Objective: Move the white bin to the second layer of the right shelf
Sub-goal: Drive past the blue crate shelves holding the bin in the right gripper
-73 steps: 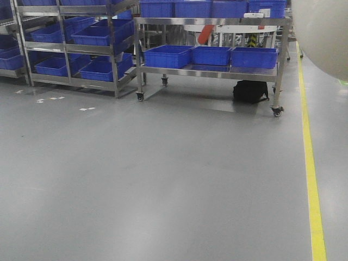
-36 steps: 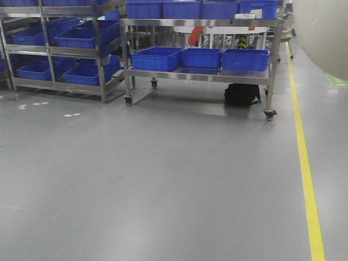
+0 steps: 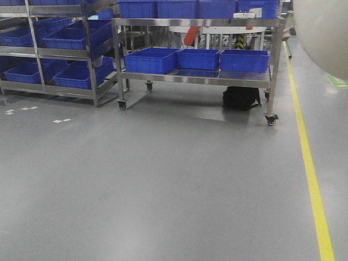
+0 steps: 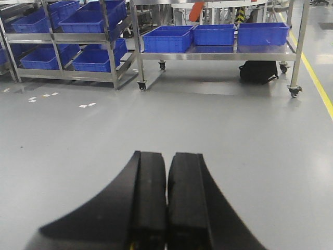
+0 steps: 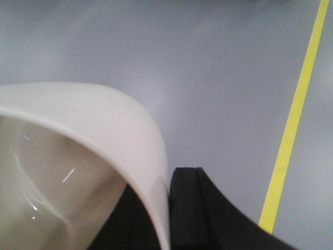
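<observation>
The white bin [image 3: 324, 31] hangs at the top right corner of the front view, a cream glossy curve above the floor. In the right wrist view its rounded rim [image 5: 99, 117] fills the left side, and my right gripper [image 5: 166, 179] is shut on its wall, one finger inside the bin and one finger [image 5: 190, 208] outside. My left gripper [image 4: 167, 156] is shut with nothing between its black pads, held over the grey floor. The right shelf second layer is in view.
A steel trolley [image 3: 196, 79] on castors stands ahead, loaded with blue crates [image 3: 151, 58], with a black bag [image 3: 241, 98] under it. Steel racks [image 3: 89, 54] of blue crates stand to the left. A yellow floor line [image 3: 312, 174] runs along the right.
The racks and trolley have slid leftward in the front view as the base moves. The white bin stays at the top right, still held.
</observation>
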Tool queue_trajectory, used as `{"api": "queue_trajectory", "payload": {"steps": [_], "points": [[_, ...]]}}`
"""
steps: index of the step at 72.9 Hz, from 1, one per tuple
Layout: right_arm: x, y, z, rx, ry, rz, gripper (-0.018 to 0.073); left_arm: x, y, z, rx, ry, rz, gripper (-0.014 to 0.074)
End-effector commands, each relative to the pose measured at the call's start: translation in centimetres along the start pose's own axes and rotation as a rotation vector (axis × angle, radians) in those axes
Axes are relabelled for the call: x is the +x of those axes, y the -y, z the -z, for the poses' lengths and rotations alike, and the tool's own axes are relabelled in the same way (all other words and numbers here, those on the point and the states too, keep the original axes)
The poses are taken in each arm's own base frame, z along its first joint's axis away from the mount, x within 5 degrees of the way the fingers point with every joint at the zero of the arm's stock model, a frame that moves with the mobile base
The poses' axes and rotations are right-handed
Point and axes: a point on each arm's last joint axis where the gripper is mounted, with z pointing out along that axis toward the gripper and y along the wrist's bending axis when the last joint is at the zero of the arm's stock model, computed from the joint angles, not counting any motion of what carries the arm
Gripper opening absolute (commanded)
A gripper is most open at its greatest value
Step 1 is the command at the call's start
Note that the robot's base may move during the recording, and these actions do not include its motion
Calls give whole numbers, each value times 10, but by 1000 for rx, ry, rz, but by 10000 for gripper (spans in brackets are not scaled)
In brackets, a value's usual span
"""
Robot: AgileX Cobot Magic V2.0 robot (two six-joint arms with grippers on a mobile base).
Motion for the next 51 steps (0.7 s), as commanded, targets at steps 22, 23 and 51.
{"api": "queue_trajectory", "payload": {"steps": [22, 23, 51], "points": [[-17, -2, 7, -18, 133, 2, 55, 4, 0, -1, 3, 65, 5, 85], [-17, -2, 7, -18, 133, 2, 55, 4, 0, -1, 3, 65, 5, 85], [-17, -2, 7, -18, 133, 2, 55, 4, 0, -1, 3, 65, 5, 85]]}}
